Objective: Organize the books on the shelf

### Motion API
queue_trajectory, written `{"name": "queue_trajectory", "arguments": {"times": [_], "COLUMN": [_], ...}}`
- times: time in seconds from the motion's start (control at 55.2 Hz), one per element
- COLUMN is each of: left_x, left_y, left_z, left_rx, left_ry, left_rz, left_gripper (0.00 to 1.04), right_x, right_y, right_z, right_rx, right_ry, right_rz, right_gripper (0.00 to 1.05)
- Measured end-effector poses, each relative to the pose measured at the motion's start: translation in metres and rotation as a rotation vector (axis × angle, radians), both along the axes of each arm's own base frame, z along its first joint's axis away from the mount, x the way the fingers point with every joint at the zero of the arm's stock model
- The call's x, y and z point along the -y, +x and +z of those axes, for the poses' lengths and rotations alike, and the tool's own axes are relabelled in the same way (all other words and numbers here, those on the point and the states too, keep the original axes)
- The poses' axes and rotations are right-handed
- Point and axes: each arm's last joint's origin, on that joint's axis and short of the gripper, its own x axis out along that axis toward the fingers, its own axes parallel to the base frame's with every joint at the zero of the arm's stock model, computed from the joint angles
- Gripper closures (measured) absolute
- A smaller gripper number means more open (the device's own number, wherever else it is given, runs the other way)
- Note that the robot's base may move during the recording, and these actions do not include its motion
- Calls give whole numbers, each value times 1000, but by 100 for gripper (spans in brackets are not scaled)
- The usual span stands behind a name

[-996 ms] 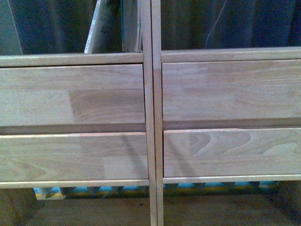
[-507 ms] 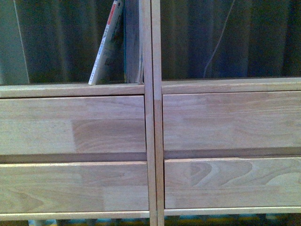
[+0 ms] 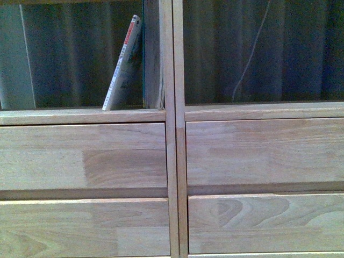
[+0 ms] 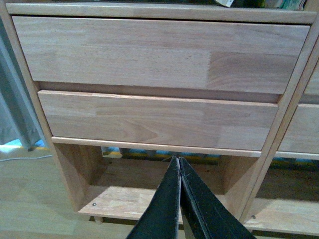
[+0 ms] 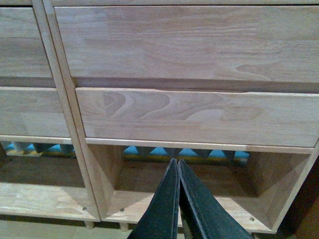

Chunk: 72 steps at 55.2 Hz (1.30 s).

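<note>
Light-wood two-column shelf unit is seen head-on. In its left open compartment, a thin white-grey paperback with a red spine block is leaned rightward against a thicker teal-edged book stood upright at the centre divider. Left hand and right hand are both closed, empty, pointed at the lower drawer fronts.

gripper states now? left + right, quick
Left gripper: closed, holding nothing, in front of the shelf.
Right gripper: closed, holding nothing.
</note>
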Motion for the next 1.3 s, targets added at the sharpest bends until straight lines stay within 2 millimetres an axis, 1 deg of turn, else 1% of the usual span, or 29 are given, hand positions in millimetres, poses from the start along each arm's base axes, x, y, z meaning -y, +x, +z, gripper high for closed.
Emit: {"name": "queue_trajectory", "arguments": {"times": [0.362,0.67,0.797,0.942,0.996,1.032,1.069,1.141,1.159,1.213,1.232,1.286,1.304], "left_x": [0,0,0,0,0,0,0,0,0,0,0,0,0], "left_y": [0,0,0,-1,-1,-1,-1,-1,-1,-1,-1,-1,-1], "left_z": [-18,-24,-35,-35,-35,-35,-35,-35,-35,-35,-35,-35,-35], "left_rx": [1,3,3,8,8,8,8,8,8,8,8,8,8], "left_ry": [1,1,1,1,1,1,1,1,1,1,1,1,1], "left_rz": [0,0,0,0,0,-1,0,0,0,0,0,0,0], "left_gripper": [102,102,102,102,102,95,84,70,65,54,53,42,40], "right_x": [0,0,0,0,0,0,0,0,0,0,0,0,0], "right_y": [0,0,0,0,0,0,0,0,0,0,0,0,0], "right_z": [0,0,0,0,0,0,0,0,0,0,0,0,0], "right_rx": [0,0,0,0,0,0,0,0,0,0,0,0,0], "right_ry": [0,0,0,0,-2,-2,-2,-2,-2,-2,-2,-2,-2], "right_rz": [0,0,0,0,0,0,0,0,0,0,0,0,0], "right_gripper": [102,102,102,102,89,80,70,56,51,41,39,29,27]}}
